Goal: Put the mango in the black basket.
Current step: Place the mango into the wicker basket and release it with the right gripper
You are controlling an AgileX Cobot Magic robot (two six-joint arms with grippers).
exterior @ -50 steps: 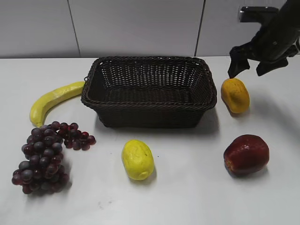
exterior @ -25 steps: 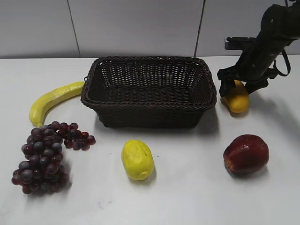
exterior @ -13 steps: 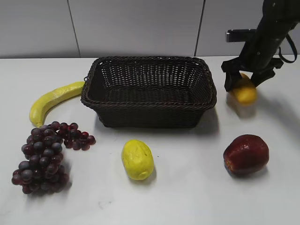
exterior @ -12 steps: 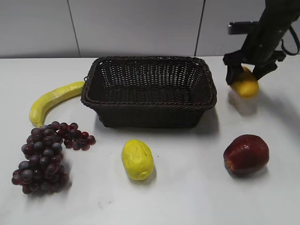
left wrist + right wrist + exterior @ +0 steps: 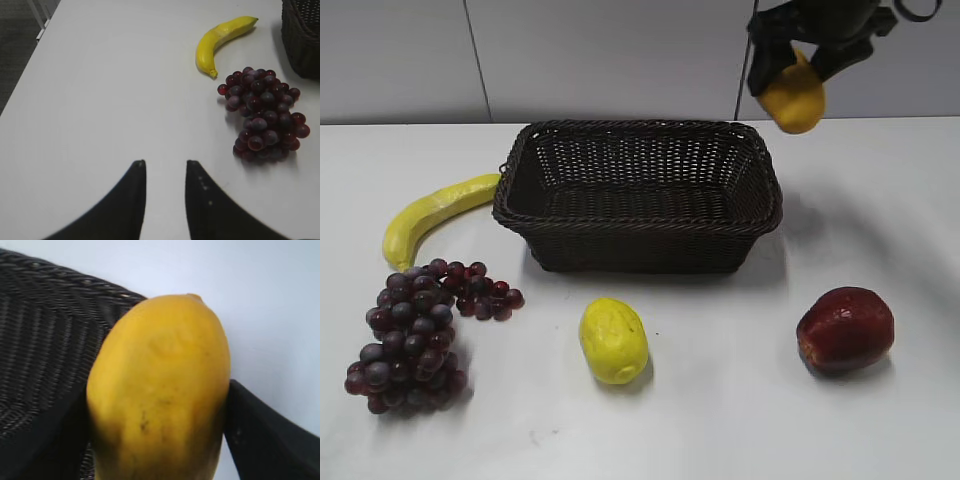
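My right gripper is shut on the orange-yellow mango and holds it high in the air, above the back right corner of the black basket. In the right wrist view the mango fills the space between the jaws, with the basket's woven rim to its left. The basket is empty. My left gripper is open and empty above bare table, out of the exterior view.
A lemon-yellow bumpy fruit lies in front of the basket, a red apple at the front right, purple grapes at the front left, and a banana left of the basket. Grapes and banana also show in the left wrist view.
My right gripper came down on the mango beside the basket, shut on it, and has lifted it up and to the left, to above the basket's right rim.
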